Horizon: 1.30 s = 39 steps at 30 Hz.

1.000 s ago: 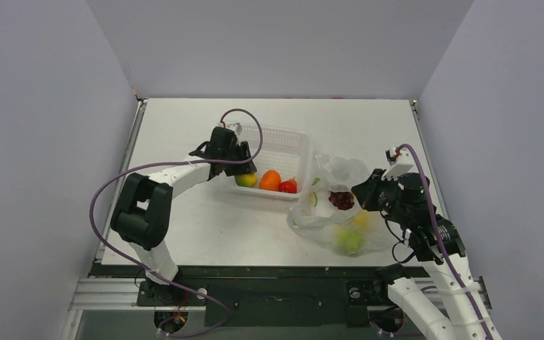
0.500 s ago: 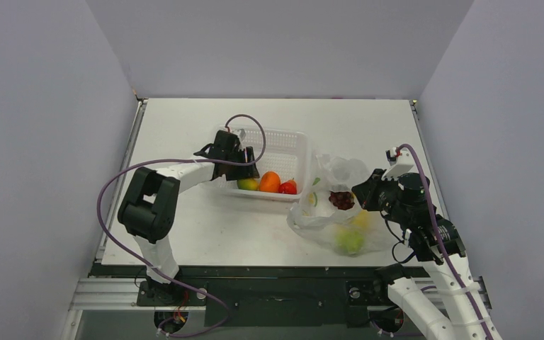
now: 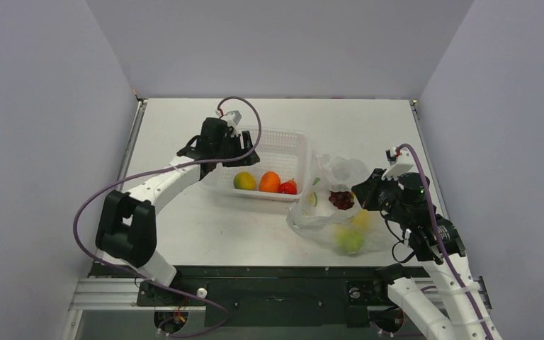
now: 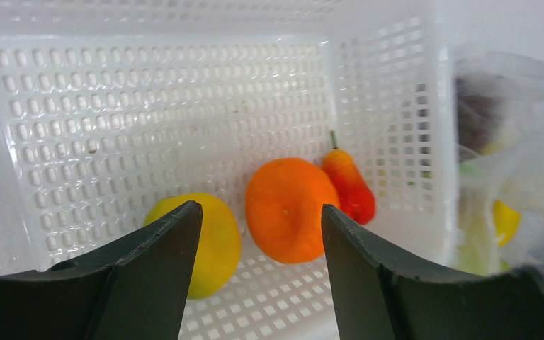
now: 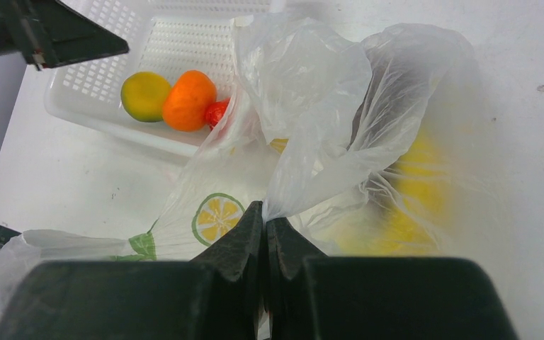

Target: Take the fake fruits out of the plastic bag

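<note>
three in the white basket: yellow fruit, orange, red fruit. left gripper above them, jaws apart, empty. right gripper pinched tight on the plastic bag.

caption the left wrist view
Open left hand above white perforated plastic basket holding yellow-green plastic fruit, round orange fruit, small red fruit

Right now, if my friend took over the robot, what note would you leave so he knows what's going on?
Left claw: open, empty, over the white basket.
Right claw: shut on a pinch of the plastic bag.
Left to do: small yellow fruit, orange and small red fruit lie in the basket.
Done: grape bunch, green pear and a blurry yellow fruit, probably the banana, are inside the bag.
</note>
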Each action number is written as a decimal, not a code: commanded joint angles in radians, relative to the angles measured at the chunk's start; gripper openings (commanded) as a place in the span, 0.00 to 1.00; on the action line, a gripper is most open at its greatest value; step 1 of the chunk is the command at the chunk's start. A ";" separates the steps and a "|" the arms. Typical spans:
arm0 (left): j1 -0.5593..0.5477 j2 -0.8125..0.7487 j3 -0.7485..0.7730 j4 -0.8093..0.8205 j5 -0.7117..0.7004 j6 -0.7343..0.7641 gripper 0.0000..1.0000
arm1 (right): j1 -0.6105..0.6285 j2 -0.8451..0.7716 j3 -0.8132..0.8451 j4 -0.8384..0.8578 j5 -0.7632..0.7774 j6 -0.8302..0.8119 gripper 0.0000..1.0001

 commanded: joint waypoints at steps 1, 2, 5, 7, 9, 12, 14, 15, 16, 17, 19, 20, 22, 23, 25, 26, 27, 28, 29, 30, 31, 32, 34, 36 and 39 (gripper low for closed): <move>0.003 -0.161 0.002 0.033 0.110 -0.006 0.60 | 0.005 0.011 0.012 0.047 -0.002 0.006 0.00; 0.002 -0.178 -0.008 0.046 0.137 -0.011 0.60 | 0.005 0.012 0.015 0.050 -0.005 0.007 0.00; -0.010 -0.267 -0.084 0.164 0.260 -0.075 0.60 | 0.004 0.018 0.019 0.071 -0.006 0.012 0.00; -0.034 -0.307 -0.122 0.250 0.318 -0.119 0.61 | 0.004 0.027 0.025 0.078 -0.014 0.011 0.00; -0.080 -0.332 -0.140 0.298 0.331 -0.145 0.60 | 0.005 0.031 0.034 0.090 -0.033 0.012 0.00; -0.197 -0.338 -0.143 0.349 0.303 -0.151 0.59 | 0.005 0.026 0.035 0.113 -0.052 0.010 0.00; -0.267 -0.320 -0.134 0.380 0.285 -0.147 0.58 | 0.005 0.027 0.040 0.119 -0.052 0.009 0.00; -0.289 -0.312 -0.130 0.389 0.280 -0.144 0.58 | 0.005 0.028 0.045 0.118 -0.052 0.009 0.00; -0.329 -0.289 -0.120 0.404 0.279 -0.142 0.57 | 0.005 0.027 0.047 0.115 -0.053 0.011 0.00; -0.347 -0.275 -0.115 0.410 0.280 -0.136 0.56 | 0.005 0.024 0.050 0.115 -0.054 0.013 0.00; -0.400 -0.232 -0.078 0.408 0.277 -0.113 0.54 | 0.005 0.018 0.051 0.115 -0.053 0.015 0.00; -0.434 -0.201 -0.066 0.388 0.265 -0.095 0.53 | 0.004 0.017 0.051 0.115 -0.052 0.016 0.00; -0.484 -0.160 -0.024 0.355 0.240 -0.062 0.49 | 0.004 0.013 0.052 0.115 -0.048 0.019 0.00; -0.523 -0.150 -0.010 0.345 0.222 -0.047 0.48 | 0.004 0.009 0.052 0.116 -0.046 0.022 0.00; -0.578 -0.124 0.023 0.299 0.142 0.010 0.47 | 0.004 0.003 0.051 0.115 -0.045 0.024 0.00; -0.594 -0.103 0.038 0.261 0.090 0.042 0.47 | 0.004 0.002 0.051 0.117 -0.044 0.025 0.00; -0.614 -0.073 0.069 0.244 0.068 0.050 0.46 | 0.004 0.002 0.052 0.118 -0.044 0.025 0.00; -0.620 -0.056 0.086 0.200 0.045 0.055 0.45 | 0.005 0.001 0.052 0.119 -0.046 0.025 0.00; -0.626 -0.023 0.113 0.183 0.039 0.050 0.42 | 0.005 0.001 0.053 0.119 -0.047 0.025 0.00; -0.628 -0.008 0.124 0.182 0.036 0.035 0.39 | 0.005 0.002 0.056 0.120 -0.050 0.025 0.00; -0.630 0.018 0.138 0.193 0.036 0.025 0.38 | 0.005 0.001 0.057 0.123 -0.052 0.026 0.00; -0.630 0.030 0.141 0.202 0.036 0.006 0.35 | 0.005 0.000 0.060 0.124 -0.055 0.026 0.00; -0.631 0.061 0.157 0.210 0.034 -0.015 0.33 | 0.005 -0.008 0.060 0.138 -0.054 0.027 0.00; -0.631 0.086 0.179 0.211 0.037 -0.027 0.31 | 0.005 -0.004 0.059 0.174 -0.053 0.056 0.00; -0.631 0.105 0.189 0.210 0.041 -0.041 0.28 | 0.005 0.037 0.105 0.247 -0.060 0.087 0.00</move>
